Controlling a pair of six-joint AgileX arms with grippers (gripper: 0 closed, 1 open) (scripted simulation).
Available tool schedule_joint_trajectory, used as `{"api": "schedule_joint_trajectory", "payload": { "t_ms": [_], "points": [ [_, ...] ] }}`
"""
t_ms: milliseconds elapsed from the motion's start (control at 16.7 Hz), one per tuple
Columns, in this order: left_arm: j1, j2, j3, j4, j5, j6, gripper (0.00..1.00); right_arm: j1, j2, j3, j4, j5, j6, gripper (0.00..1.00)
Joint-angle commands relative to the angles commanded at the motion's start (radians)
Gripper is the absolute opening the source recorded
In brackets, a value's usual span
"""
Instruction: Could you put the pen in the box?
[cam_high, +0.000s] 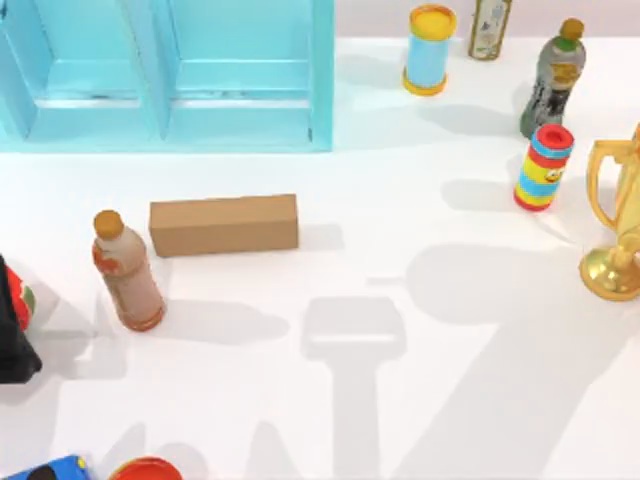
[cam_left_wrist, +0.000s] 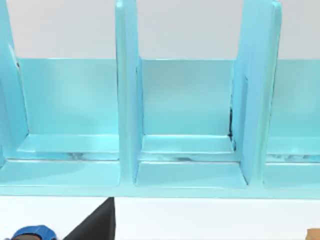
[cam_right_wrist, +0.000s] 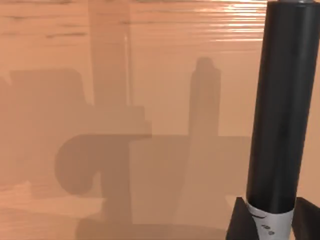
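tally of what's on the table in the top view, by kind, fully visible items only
Bottles: 2, orange-capped bottle, dark bottle
Cylindrical cans: 2, blue-and-yellow can, striped can
Boxes: 1, tan box
Total: 5

The pen (cam_right_wrist: 280, 115) shows up in the right wrist view as a slim black barrel standing pretty much upright, with a white-grey patterned band at its lower end, pinched between two dark fingers (cam_right_wrist: 239, 220). The box (cam_high: 224, 224) is a plain tan cardboard one lying flat and closed on the white table, left of center, just in front of the blue shelf.
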Motion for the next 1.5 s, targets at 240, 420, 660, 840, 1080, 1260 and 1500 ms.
{"api": "schedule_joint_trajectory", "payload": {
  "t_ms": [240, 420, 660, 840, 1080, 1260, 1500],
  "points": [
    [0.000, 0.000, 0.000, 0.000, 0.000, 0.000, 1.00, -0.038, -0.008, -0.029, 0.020, -0.005, -0.022, 0.00],
    [0.000, 0.000, 0.000, 0.000, 0.000, 0.000, 1.00, -0.038, -0.008, -0.029, 0.020, -0.005, -0.022, 0.08],
    [0.000, 0.000, 0.000, 0.000, 0.000, 0.000, 1.00, -0.038, -0.008, -0.029, 0.020, -0.005, -0.022, 0.38],
    [0.000, 0.000, 0.000, 0.000, 0.000, 0.000, 1.00, -0.038, -0.008, -0.029, 0.020, -0.005, -0.022, 0.60],
    [0.000, 0.000, 0.000, 0.000, 0.000, 0.000, 1.00, -0.038, -0.008, -0.029, 0.020, -0.005, -0.022, 0.90],
    [0.000, 0.000, 0.000, 0.000, 0.000, 0.000, 1.00, -0.038, -0.008, -0.029, 0.020, -0.005, -0.022, 1.00],
    [0.000, 0.000, 0.000, 0.000, 0.000, 0.000, 1.00, -0.038, -0.008, -0.029, 0.020, -0.005, -0.022, 1.00]
  ]
}}
